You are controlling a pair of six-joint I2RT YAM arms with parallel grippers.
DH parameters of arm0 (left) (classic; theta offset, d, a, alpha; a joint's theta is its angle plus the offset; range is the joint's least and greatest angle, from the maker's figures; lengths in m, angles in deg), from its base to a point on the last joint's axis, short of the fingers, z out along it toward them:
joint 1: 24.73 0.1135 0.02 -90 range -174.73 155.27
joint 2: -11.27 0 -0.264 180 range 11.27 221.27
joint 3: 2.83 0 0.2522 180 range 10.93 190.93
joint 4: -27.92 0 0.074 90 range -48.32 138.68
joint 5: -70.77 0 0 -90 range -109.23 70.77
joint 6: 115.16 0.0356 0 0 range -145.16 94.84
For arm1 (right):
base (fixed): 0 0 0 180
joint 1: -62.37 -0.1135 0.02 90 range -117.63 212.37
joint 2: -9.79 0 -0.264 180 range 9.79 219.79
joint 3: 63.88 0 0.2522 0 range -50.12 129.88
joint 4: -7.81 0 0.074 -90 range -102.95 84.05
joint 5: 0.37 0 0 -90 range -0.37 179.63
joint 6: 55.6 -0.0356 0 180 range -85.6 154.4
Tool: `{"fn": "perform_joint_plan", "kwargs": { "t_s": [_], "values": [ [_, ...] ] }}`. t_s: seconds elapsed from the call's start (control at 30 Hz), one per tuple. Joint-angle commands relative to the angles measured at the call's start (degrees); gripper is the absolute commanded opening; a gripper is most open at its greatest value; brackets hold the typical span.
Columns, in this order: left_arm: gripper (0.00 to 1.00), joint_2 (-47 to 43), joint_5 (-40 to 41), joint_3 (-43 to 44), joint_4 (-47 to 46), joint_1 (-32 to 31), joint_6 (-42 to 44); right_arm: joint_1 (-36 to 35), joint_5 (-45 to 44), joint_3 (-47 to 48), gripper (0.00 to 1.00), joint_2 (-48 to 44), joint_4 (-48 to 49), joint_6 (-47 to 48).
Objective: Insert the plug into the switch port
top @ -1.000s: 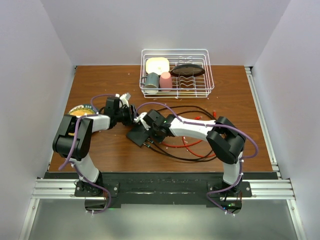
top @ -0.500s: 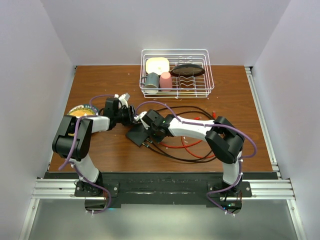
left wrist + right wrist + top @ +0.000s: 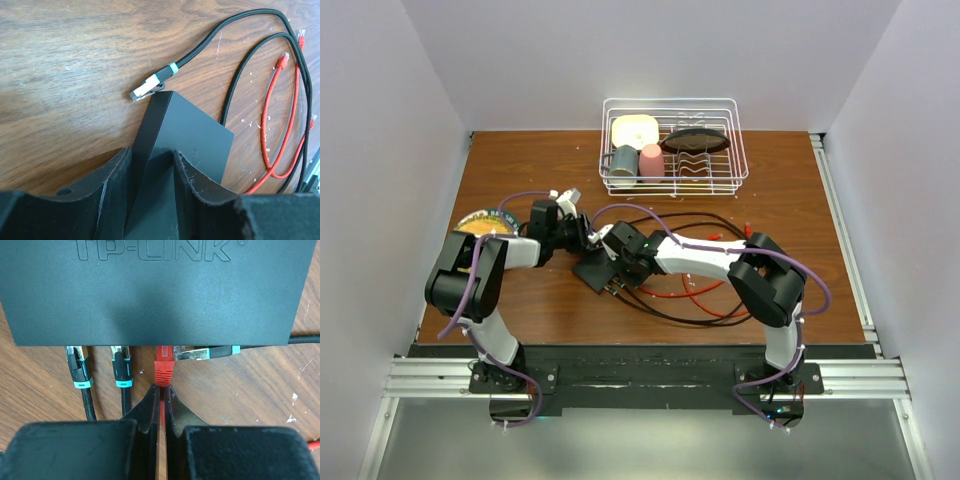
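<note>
The right tool [image 3: 161,390] pinches the wire [image 3: 162,412] behind the red plug [image 3: 164,367] at the switch [image 3: 150,290], 12 o'clock; I cannot tell if the left tool [image 3: 152,155] holds the switch, so pushing may slide it

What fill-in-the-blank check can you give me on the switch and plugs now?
The switch is lettered ___.
___ black plugs run straight into its edge left of the red plug.
The right gripper is shut on the red cable; the left gripper straddles the ___.
Missing: TP-LINK; two; switch.
</note>
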Motion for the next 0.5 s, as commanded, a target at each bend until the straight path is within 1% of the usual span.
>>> {"fn": "perform_joint_plan", "kwargs": {
  "t_s": [0.0, 0.3, 0.47],
  "values": [
    [0.32, 0.7, -14.2, -3.9, 6.7, -6.1, -2.3, 0.0, -2.4, 6.0, 0.00, 0.6, 19.4, -1.2],
    [0.28, -0.7, -14.5, -5.4, 7.1, -7.9, -3.4, 0.6, -5.1, 9.0, 0.00, 1.8, 20.7, -3.4],
    [0.25, -0.8, -14.7, -6.7, 7.0, -8.3, -4.1, 1.4, -6.2, 8.6, 0.00, 1.8, 23.8, -5.9]
  ]
}}
